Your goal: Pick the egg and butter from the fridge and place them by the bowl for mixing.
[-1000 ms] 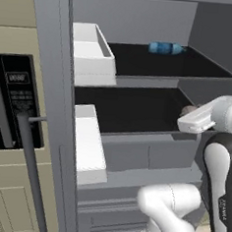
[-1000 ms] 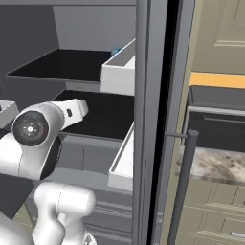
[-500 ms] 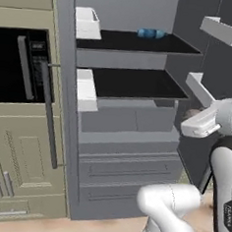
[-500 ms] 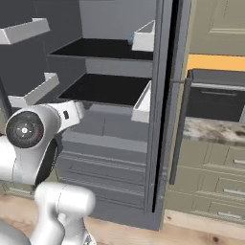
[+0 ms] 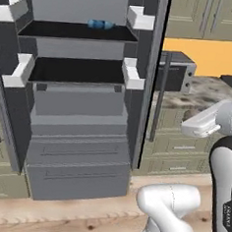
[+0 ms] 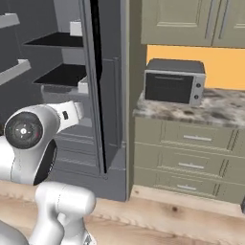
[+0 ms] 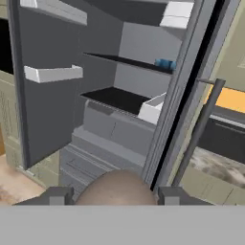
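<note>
In the hand view my gripper (image 7: 115,196) is shut on the egg (image 7: 117,187), a tan-brown ball sitting between the two dark fingertips (image 7: 58,195). The fridge (image 5: 74,110) stands open some way ahead, with black shelves, white door bins and a long grey bar handle (image 7: 201,124). It also appears at the left of the right base view, the fridge (image 6: 62,76) seen partly side-on. The butter and the bowl are out of view. My white forearm (image 5: 203,122) reaches across in front of the counter drawers.
A blue bottle (image 5: 100,24) lies on the fridge's upper shelf. A grey microwave (image 6: 174,81) sits on the stone counter (image 6: 215,107) right of the fridge, above beige drawers (image 6: 196,165). Wooden floor (image 5: 80,218) spreads in front.
Both base views have pulled back from the fridge and swung right, so the base has driven. The counter and microwave have come into view. The arm is withdrawn from the shelves.
</note>
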